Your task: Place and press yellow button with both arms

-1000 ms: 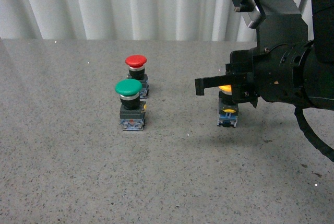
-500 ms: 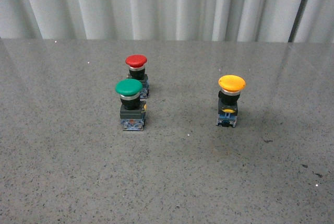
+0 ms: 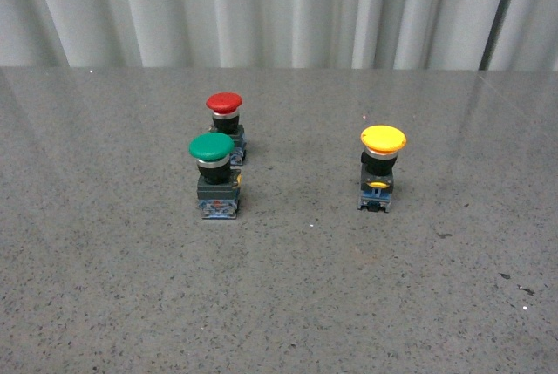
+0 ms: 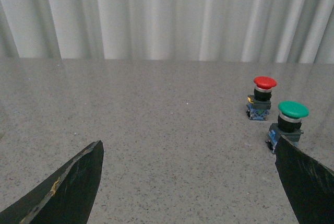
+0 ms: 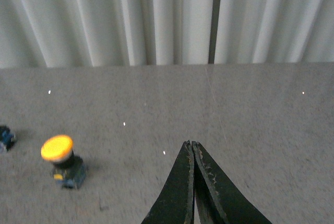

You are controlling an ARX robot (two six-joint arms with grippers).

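Note:
The yellow button (image 3: 382, 167) stands upright and alone on the grey table at the right of the front view, yellow cap up. It also shows in the right wrist view (image 5: 61, 160), well away from my right gripper (image 5: 191, 145), which is shut and empty, its two black fingers pressed together. My left gripper (image 4: 188, 153) is open wide and empty over bare table. The yellow button does not show in the left wrist view. Neither arm shows in the front view.
A green-capped button (image 3: 214, 175) and a red-capped button (image 3: 225, 125) stand close together left of centre. Both show in the left wrist view, green (image 4: 290, 124) beside one finger, red (image 4: 261, 96) behind it. A pale pleated curtain (image 3: 279, 8) backs the table.
One second ago my right arm hung over the yellow button in the front view. It has since pulled out of that view, and the button stands uncovered in the same spot.

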